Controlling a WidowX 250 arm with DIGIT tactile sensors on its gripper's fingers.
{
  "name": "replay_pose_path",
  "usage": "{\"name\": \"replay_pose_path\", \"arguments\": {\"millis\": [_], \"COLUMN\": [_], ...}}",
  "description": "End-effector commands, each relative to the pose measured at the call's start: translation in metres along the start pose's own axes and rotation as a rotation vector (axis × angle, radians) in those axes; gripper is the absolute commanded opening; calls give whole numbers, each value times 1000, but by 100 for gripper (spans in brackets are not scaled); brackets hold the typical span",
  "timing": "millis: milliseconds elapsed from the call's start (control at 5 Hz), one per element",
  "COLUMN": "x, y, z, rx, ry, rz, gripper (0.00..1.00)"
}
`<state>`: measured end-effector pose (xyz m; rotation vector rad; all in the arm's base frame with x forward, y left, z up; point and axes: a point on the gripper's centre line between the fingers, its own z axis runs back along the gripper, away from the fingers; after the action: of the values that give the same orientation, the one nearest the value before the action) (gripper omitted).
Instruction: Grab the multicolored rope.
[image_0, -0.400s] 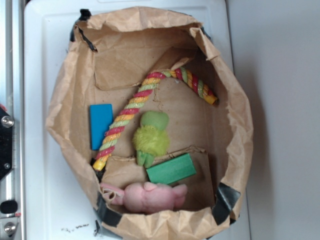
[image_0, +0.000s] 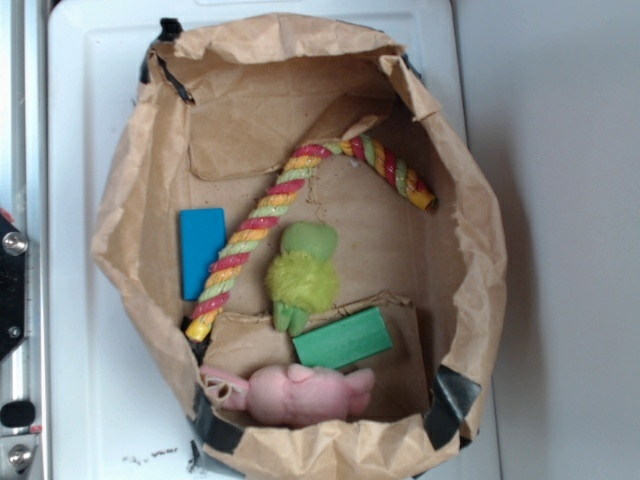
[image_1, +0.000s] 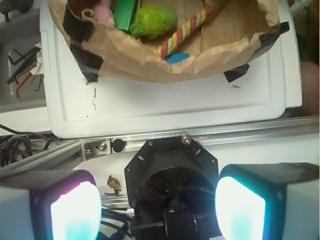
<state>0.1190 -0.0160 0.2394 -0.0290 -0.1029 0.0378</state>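
Your tool (image_1: 159, 207) hangs with pads spread wide, holding nothing, well short of the bag.
Carry it over the paper bag (image_0: 470, 250) wall, then straddle the multicolored rope (image_0: 250, 235) mid-length, clear of the lime plush (image_0: 300, 275).

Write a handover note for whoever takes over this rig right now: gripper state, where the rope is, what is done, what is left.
Gripper: open, empty, held outside the paper bag above the robot base; its fingers show only in the wrist view.
Multicolored rope: lying bent on the bag floor, one yellow end near the blue block, the other toward the far side; the green plush toy lies right beside it.
Done: nothing grasped yet.
Left: reach into the bag, close on the rope, lift.
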Motion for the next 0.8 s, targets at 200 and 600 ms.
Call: {"name": "replay_pose_path", "arguments": {"millis": [200,600], "x": [98,146], "y": [-13,12], "z": [-11,-59], "rx": [36,82], "ry": [-46,-117], "rz": [84,11], "gripper": [100,100]}}
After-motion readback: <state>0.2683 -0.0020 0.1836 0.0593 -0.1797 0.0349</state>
